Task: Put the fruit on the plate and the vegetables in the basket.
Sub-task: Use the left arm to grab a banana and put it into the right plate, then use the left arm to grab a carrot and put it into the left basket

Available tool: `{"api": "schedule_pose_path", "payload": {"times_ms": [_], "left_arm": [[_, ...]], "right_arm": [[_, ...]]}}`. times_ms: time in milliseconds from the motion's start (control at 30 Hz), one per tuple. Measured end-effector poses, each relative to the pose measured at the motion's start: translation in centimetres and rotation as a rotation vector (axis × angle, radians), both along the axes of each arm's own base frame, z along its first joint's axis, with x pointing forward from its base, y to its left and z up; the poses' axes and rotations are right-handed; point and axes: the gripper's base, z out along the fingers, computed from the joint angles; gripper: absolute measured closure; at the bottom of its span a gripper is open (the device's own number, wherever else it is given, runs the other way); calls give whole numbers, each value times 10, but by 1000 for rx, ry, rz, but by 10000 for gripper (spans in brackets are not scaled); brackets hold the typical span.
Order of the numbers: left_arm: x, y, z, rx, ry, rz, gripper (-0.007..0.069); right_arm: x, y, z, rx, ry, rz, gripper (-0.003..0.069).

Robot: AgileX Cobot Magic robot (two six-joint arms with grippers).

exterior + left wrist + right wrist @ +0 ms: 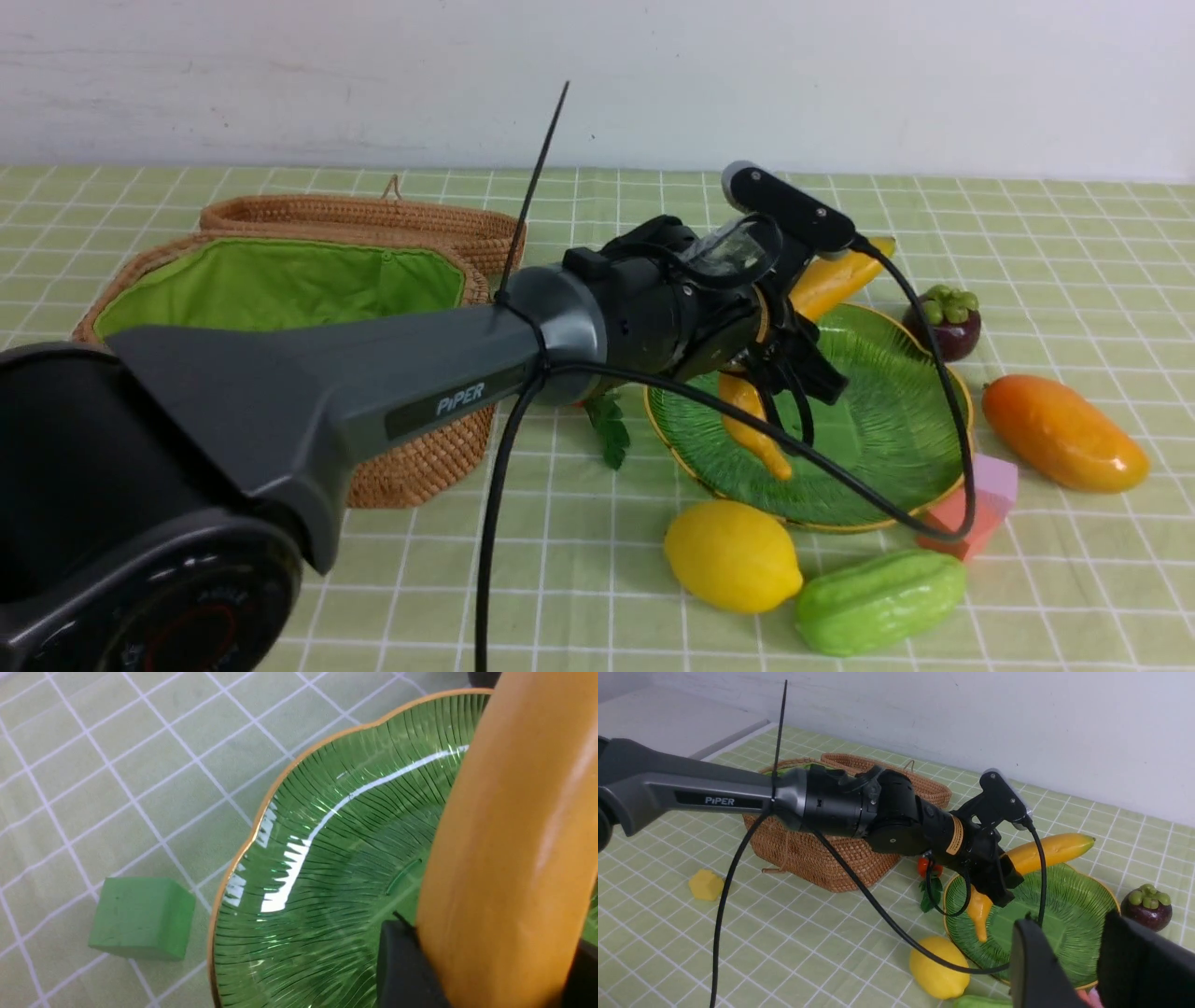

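Front camera low, facing forward; left wrist close over the plate (327, 882); right wrist farther, same plate.

Robot-lab test bench: green checked tablecloth (401, 607), blank white wall (840, 75), cabled arm (373, 383) (marked PiPER).

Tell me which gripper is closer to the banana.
Left. The left gripper straddles the banana at mid-length, over the plate; the right gripper hangs open and empty, apart from it.
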Motion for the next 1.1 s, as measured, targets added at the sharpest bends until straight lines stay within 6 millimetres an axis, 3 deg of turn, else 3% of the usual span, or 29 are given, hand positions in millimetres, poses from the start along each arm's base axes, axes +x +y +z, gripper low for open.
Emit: {"api": "schedule_pose_path", "payload": {"times_ms": [333,500,667,767,867,1100], "left_arm": [[-3,0,5,23,16,11,-5],[-23,2,34,62,38,24,8],[-57,8,90,47,26,23,214],[-72,22,114,42,79,83,425],[-84,41,123,104,177,179,623],[-94,60,118,256,310,264,638]], "right_arm": [[0,0,-1,-5,8,2,436],[-1,0,-3,-18,29,7,436],[-1,0,-5,-28,44,9,436],[-2,0,-5,-32,50,10,436],[-2,0,-7,-40,63,13,436],[-2,0,-7,-45,74,15,432]]}}
